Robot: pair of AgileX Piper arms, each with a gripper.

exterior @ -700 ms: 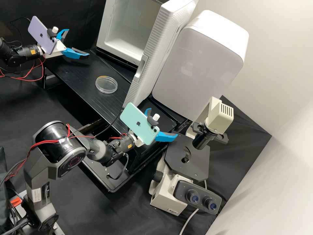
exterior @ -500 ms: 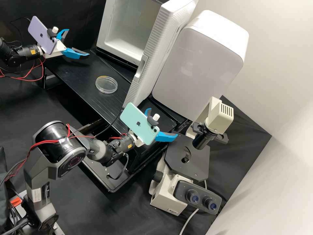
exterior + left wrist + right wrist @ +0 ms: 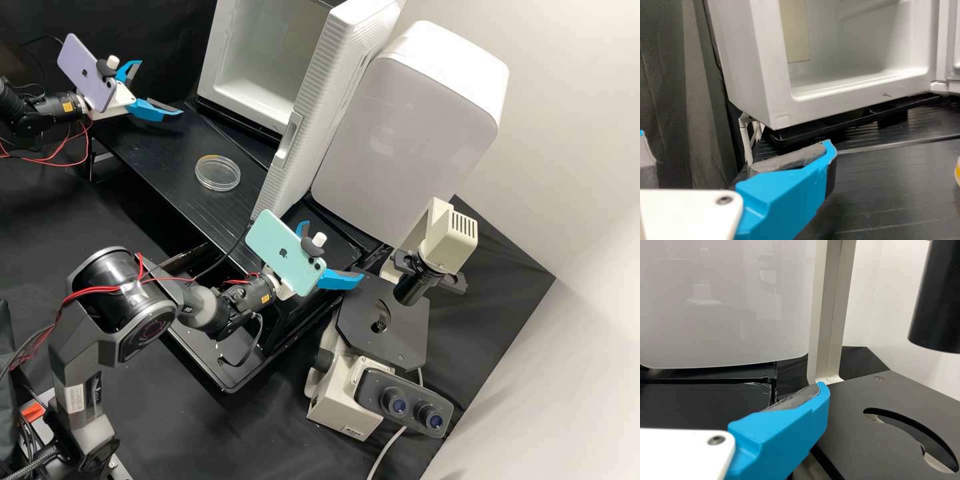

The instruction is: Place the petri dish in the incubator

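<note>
The petri dish (image 3: 217,173) lies flat on the black desk (image 3: 153,153), ahead of and below the left end effector (image 3: 160,87) and well apart from it. That end effector hangs above the desk's far end with its blue fingers spread wide and nothing between them. The incubator (image 3: 260,60) stands just beyond it with its chamber exposed, and the open door (image 3: 320,100) swings out beside the dish. The right end effector (image 3: 332,250) is also open and empty. It sits beside the microscope (image 3: 380,360) stage, on the other side of the door from the dish.

Nothing has been grasped yet, so the risks lie in the pickup and the carry.

- **Grasp:** The dish is shallow, clear and smooth-walled. Fingers closing too high would likely catch only the lid and lift it off. Closing too low would scrape the desk and push the dish away.
- **Tilt:** An off-centre pinch could tip the dish and disturb its yellowish contents.
- **Door:** The door edge stands near the dish, so a wide approach from the left end effector may strike it.
- **Entry:** The raised sill of the chamber could catch the dish on the way in.
</note>
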